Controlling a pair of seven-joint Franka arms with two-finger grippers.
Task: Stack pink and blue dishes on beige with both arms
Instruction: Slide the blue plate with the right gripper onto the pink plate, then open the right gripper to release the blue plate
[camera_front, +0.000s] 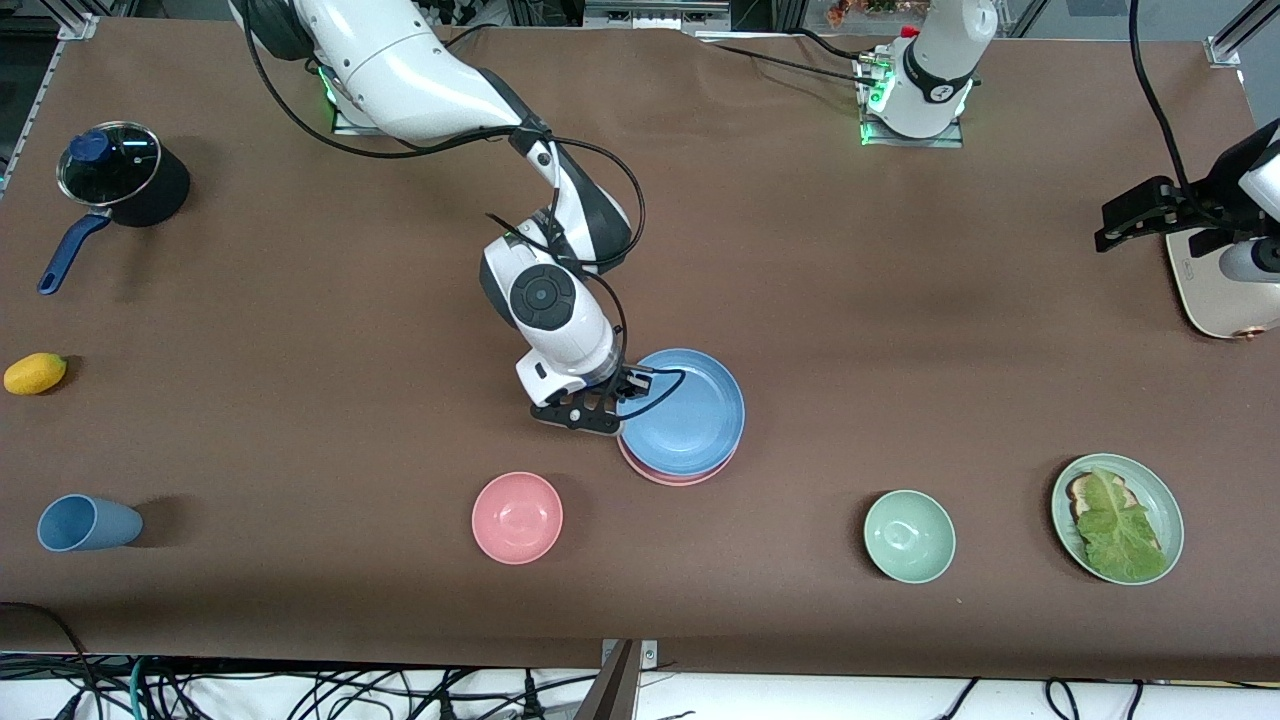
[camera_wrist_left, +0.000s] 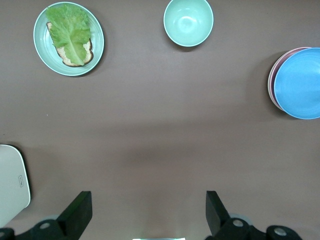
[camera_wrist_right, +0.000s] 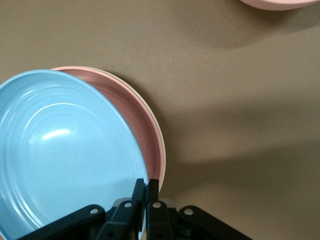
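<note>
Right tool (camera_front: 612, 398) pinched shut on blue plate (camera_front: 682, 410) rim, lowering it, tilted, onto pink plate (camera_front: 668, 474) over beige plate (camera_wrist_right: 150, 107) mid-table; left tool (camera_wrist_left: 148, 212) spread wide, empty, waiting; next likely calls for release.

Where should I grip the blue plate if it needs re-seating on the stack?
Grip the blue plate by its thin rim, from the edge facing the right arm's end of the table, where the right tool is pinched shut on it now. The pink plate's rim shows just past it there.
</note>
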